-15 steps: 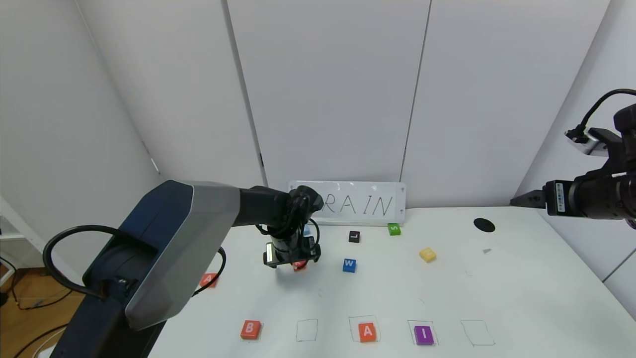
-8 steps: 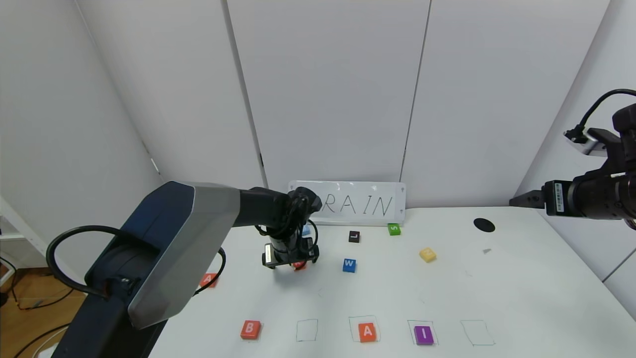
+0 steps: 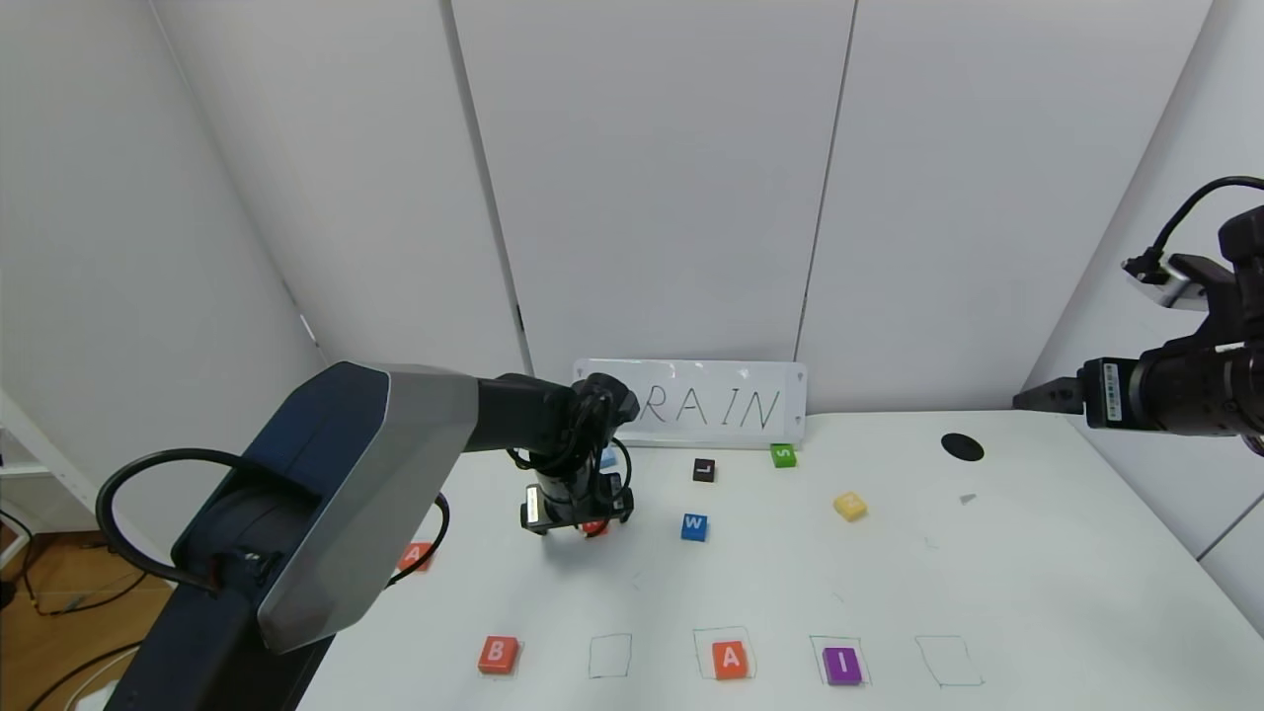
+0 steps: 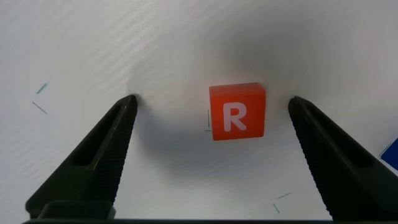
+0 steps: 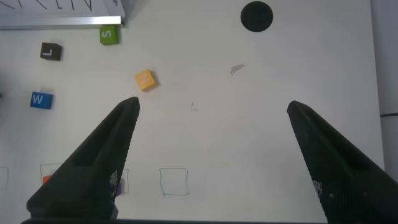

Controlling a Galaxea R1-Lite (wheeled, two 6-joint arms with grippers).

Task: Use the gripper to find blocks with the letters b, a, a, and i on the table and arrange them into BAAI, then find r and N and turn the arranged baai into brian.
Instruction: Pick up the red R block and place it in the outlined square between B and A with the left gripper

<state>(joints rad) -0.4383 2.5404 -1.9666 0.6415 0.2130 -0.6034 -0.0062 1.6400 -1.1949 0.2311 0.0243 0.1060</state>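
We find the left gripper (image 4: 211, 112) lowered slightly since a second ago, jaws spread wide and released, straddling the r (image 4: 237, 112), which lies flat on the table (image 3: 750, 573) between the fingertips, nearer one finger, touching neither. The right gripper (image 5: 211, 118) hangs open, raised well apart, unchanged.

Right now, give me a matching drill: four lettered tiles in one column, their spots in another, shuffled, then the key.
1. small flat orange R tile
2. small flat purple I tile
3. small flat blue W tile
4. small flat green S tile

a. inside a pencilled square in the front row
b. between the open left pincer's fingers
c. just before the whiteboard
d. mid-table, beside the left pincer

Pairs: 1-b, 2-a, 3-d, 4-c
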